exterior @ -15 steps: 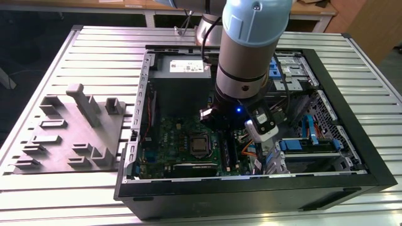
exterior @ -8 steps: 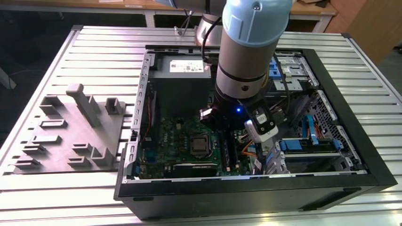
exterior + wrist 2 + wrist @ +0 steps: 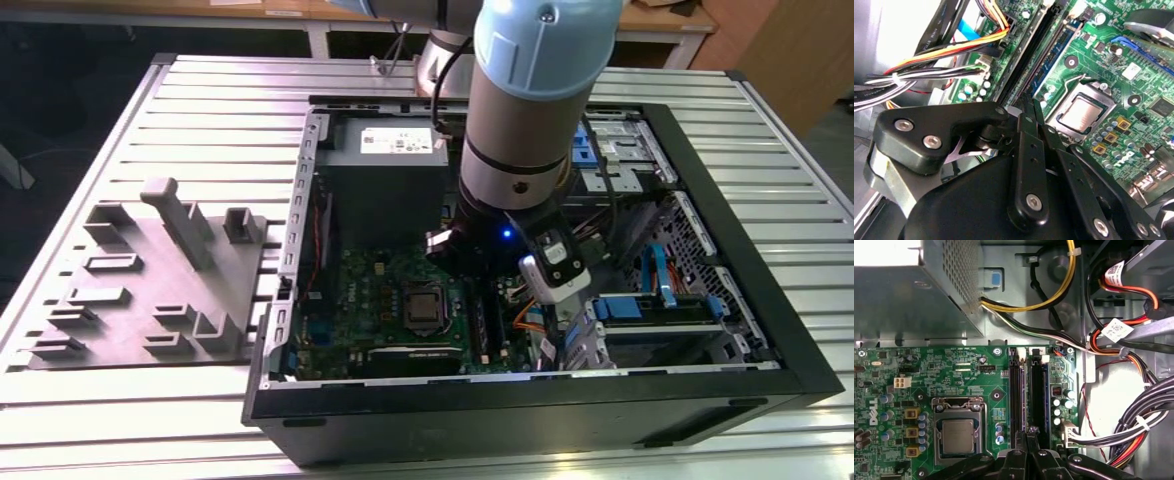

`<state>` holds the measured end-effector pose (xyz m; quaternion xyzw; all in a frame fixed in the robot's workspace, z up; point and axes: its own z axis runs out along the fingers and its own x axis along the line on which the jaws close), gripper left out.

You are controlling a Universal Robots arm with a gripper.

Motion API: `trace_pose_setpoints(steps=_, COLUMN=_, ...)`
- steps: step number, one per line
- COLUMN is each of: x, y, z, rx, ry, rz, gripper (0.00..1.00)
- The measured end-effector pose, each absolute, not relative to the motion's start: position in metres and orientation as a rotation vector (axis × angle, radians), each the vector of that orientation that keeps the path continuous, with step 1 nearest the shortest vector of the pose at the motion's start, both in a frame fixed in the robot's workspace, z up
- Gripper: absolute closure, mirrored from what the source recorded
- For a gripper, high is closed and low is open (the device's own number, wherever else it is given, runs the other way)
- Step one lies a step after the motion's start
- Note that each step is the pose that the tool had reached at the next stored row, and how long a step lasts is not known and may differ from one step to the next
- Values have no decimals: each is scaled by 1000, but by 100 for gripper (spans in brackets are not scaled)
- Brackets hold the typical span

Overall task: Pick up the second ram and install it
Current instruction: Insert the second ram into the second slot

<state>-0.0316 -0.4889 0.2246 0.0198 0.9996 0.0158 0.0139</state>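
Claw pressed together over green motherboard, open computer case on slatted table.

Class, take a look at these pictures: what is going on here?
A robot arm reaches down into an open computer case. Its claw sits right at the long black memory slots, beside the processor socket on the green motherboard. A dark, blue-edged stick seems seated in one slot.
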Motion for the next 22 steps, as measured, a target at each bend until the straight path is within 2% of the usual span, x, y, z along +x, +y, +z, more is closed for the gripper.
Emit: trace_pose_setpoints(steps=22, x=-32, y=-489, z=216, rx=63, ry=3113, rz=49, gripper=89)
